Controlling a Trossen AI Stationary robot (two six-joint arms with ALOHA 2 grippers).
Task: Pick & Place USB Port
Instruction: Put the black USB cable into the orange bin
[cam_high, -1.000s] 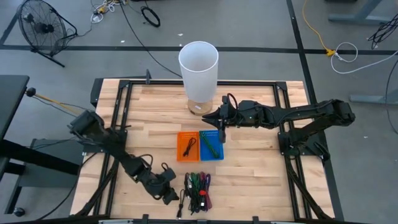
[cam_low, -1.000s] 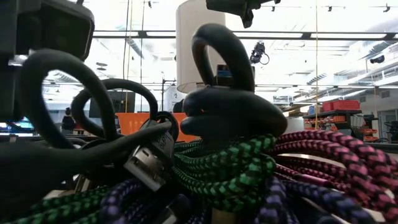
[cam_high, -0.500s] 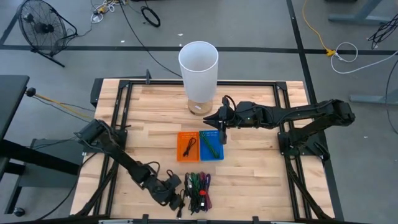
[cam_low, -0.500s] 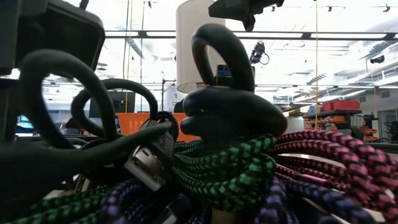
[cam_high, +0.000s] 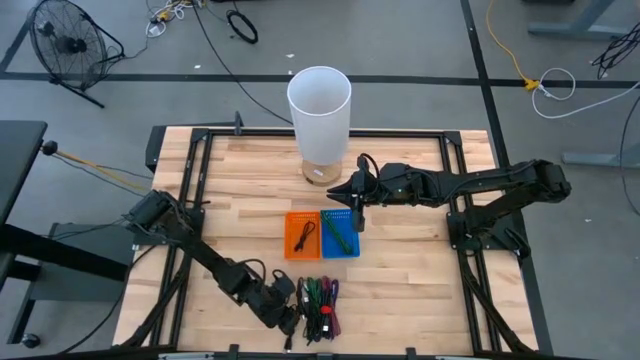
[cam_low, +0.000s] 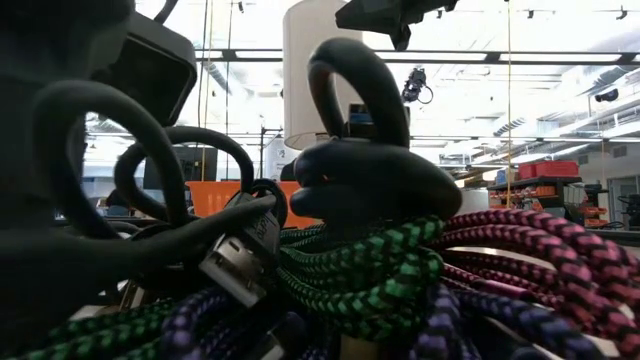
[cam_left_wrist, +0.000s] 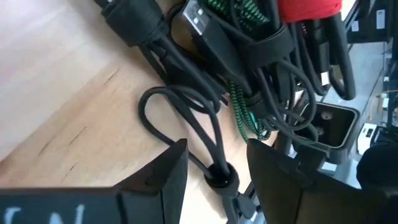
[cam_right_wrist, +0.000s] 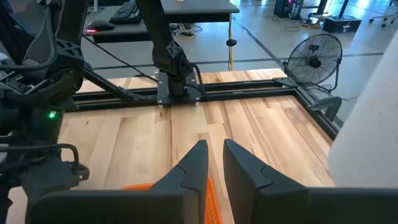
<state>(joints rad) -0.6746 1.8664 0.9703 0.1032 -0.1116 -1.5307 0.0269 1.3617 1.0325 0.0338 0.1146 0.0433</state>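
High view shows the desk (cam_high: 400, 270) with an orange bin (cam_high: 301, 234) and blue bin (cam_high: 340, 232) each holding a cable already. Left gripper (cam_left_wrist: 214, 168), fingers spread, straddles a black cable (cam_left_wrist: 186, 124) in the pile (cam_high: 318, 305); right gripper (cam_high: 357, 192), fingers nearly clenched and empty, waits over the blue bin.

left arm: reaches low from the table's left edge toward the front edge
left gripper (cam_high: 290, 318): near the middle of the front edge, fingers (cam_left_wrist: 155, 177) spread apart, a black cable between them
right arm: stretches from the right edge toward the table's centre
right gripper (cam_high: 357, 210): raised, pointing nearly level, fingers (cam_right_wrist: 191, 168) nearly together, a narrow gap between them
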